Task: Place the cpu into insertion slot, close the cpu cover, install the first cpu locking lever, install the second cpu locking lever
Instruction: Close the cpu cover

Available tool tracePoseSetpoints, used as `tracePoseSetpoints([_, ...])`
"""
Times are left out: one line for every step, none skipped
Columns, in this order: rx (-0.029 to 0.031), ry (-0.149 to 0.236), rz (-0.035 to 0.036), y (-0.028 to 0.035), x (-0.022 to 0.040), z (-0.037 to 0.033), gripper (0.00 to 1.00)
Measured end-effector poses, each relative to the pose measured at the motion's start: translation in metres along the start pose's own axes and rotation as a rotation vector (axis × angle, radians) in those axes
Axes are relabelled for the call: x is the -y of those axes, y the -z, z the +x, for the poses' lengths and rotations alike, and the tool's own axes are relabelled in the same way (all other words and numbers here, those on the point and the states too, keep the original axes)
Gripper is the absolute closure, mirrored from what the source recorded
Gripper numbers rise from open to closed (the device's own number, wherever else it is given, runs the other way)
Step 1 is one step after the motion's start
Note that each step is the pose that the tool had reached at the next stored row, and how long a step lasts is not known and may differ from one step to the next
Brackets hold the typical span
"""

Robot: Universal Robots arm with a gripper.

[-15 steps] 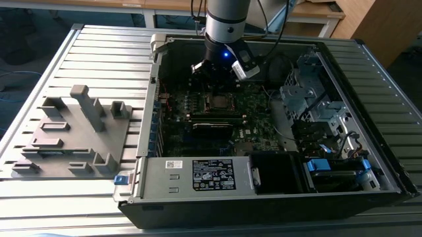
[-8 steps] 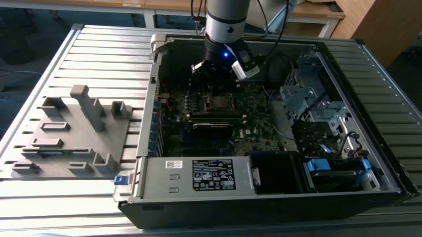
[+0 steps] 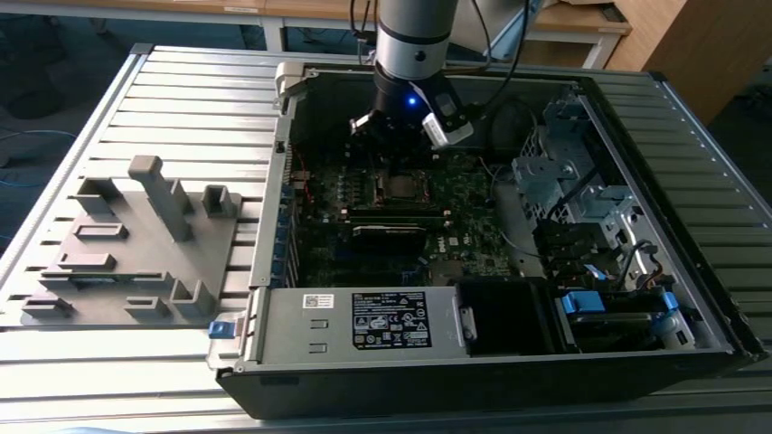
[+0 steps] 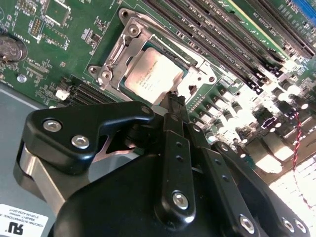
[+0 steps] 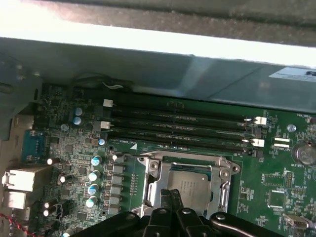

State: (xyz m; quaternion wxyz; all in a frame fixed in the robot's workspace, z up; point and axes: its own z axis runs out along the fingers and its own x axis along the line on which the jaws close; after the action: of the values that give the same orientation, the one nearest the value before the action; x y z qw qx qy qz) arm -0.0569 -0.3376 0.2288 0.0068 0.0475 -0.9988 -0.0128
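Room first: bluish floor and wooden desks along the back. Most of the exterior view is a ribbed metal table. An open PC case lies flat on it, towards the exterior view's right. Just beside the case, on the exterior view's left, is a grey plastic fixture with posts and pockets. Inside the case there's the green motherboard, with the arm coming straight down over it.

The gripper looks pinched narrow, fingers together, with the tips right at the edge of the insertion slot. It's not nipping anything. The cpu sits in the slot, silvery face up. The cpu cover lies flat around it, chip showing through the window. In the first wrist view it's the same story: gripper at the near edge of the cover and cpu, memory sticks beyond.
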Motion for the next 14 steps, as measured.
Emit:
tracePoseSetpoints([0.0001, -0.001, 0.0000, 0.0000, 0.0000, 0.0000, 0.89])
tracePoseSetpoints([0.0002, -0.006, -0.0001, -0.0001, 0.0000, 0.0000, 0.89])
tracePoseSetpoints([0.0005, -0.017, -0.0002, -0.0001, 0.0000, 0.0000, 0.89])
tracePoseSetpoints([0.0008, -0.031, -0.0004, -0.0002, 0.0000, 0.0000, 0.89])
tracePoseSetpoints([0.0010, -0.038, -0.0005, -0.0002, 0.0000, 0.0000, 0.89])
tracePoseSetpoints([0.0011, -0.039, -0.0006, -0.0002, 0.0000, 0.0000, 0.89])
tracePoseSetpoints([0.0013, -0.044, -0.0007, -0.0002, 0.0000, 0.0000, 0.89])
tracePoseSetpoints([0.0015, -0.056, -0.0008, -0.0003, 0.0000, 0.0000, 0.89])
tracePoseSetpoints([0.0018, -0.069, -0.0009, -0.0003, 0.0000, 0.0000, 0.89])
tracePoseSetpoints([0.0021, -0.080, -0.0010, -0.0003, 0.0000, 0.0000, 0.89])
tracePoseSetpoints([0.0025, -0.093, -0.0012, -0.0004, 0.0000, 0.0000, 0.89])
tracePoseSetpoints([0.0028, -0.108, -0.0014, -0.0004, 0.0000, 0.0000, 0.89])
tracePoseSetpoints([0.0029, -0.110, -0.0014, -0.0004, 0.0000, 0.0000, 0.89])
tracePoseSetpoints([0.0030, -0.110, -0.0014, -0.0004, 0.0000, 0.0000, 0.89])
